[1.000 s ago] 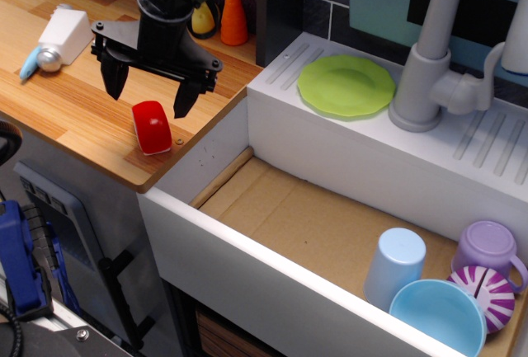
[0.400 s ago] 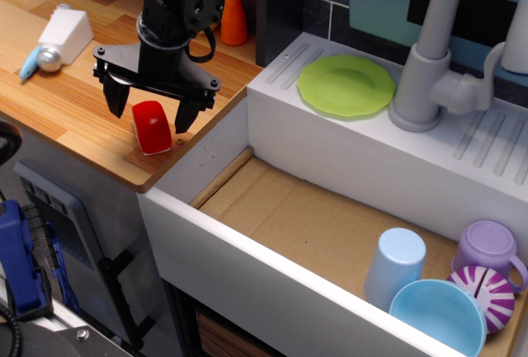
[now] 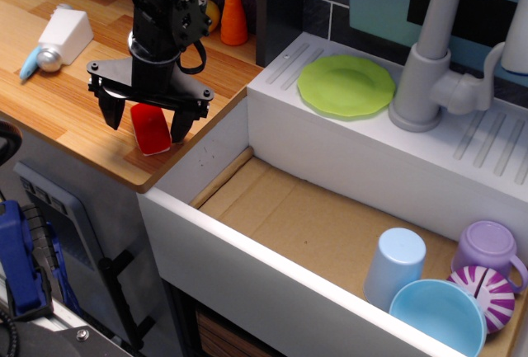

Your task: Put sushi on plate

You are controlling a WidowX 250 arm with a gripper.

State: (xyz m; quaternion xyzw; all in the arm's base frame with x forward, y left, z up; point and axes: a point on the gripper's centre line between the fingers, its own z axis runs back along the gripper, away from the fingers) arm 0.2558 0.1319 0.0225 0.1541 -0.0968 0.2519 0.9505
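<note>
Toward two o'clock from the end effector [image 3: 147, 124], the wooden bench [image 3: 66, 97] and the white ledge lie bare up to the plate [image 3: 346, 85], with the grey faucet [image 3: 429, 60] just beside it at three o'clock.

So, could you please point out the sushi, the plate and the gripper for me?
sushi [image 3: 151, 129], the only view, red top face.
plate [image 3: 346, 85], the only view, flat centre.
gripper [image 3: 146, 123], the only view, midway between its open fingertips.
</note>
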